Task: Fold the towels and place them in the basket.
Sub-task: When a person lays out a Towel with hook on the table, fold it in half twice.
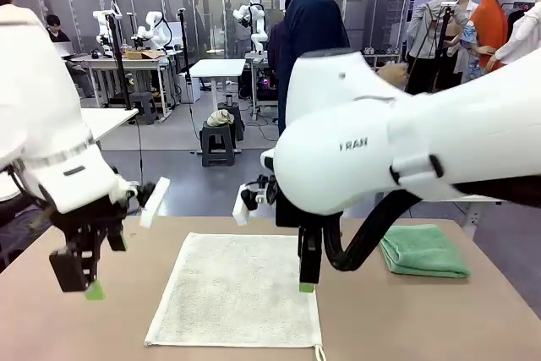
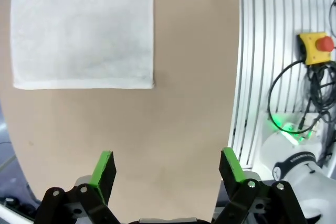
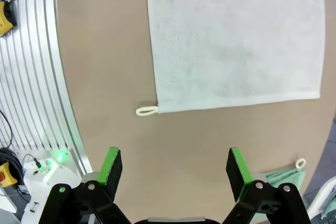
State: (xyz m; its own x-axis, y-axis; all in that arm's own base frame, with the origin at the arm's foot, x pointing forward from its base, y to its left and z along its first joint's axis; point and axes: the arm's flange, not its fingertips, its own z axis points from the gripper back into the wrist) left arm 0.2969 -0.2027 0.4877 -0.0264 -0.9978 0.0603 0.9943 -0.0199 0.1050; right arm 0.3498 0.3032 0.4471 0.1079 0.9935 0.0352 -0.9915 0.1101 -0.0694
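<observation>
White towel (image 1: 237, 289): lies spread flat at the middle of the worktop (image 1: 423, 319), unfolded, with a small loop (image 1: 319, 352) at its 5 o'clock corner.
Green towel (image 1: 423, 251): folded in layers, at 3 o'clock of the white towel and apart from it, near the worktop's right edge.
Left gripper (image 1: 80, 283): released, jaws wide and holding nothing; it hangs above bare worktop at 9 o'clock of the white towel.
Right gripper (image 1: 307, 281): released and empty; in the front view a single finger shows, its green pad high over the white towel's 3 o'clock edge.
Left wrist view: shows both green pads of the left gripper (image 2: 167, 156) spread over bare worktop. The white towel (image 2: 84, 30) lies at 11 o'clock of them, two corners in sight, and a yellow box with a red button (image 2: 315, 48) sits off the worktop at 2 o'clock.
Right wrist view: shows both pads of the right gripper (image 3: 173, 153) apart. The white towel (image 3: 236, 40) lies at 1 o'clock with its loop (image 3: 147, 110) sticking out of the near corner. A corner of the green towel (image 3: 281, 178) peeks in at 4 o'clock, carrying a loop of its own that the front view does not show.
Person (image 1: 313, 31): stands at 12 o'clock beyond the worktop, in dark clothes.
</observation>
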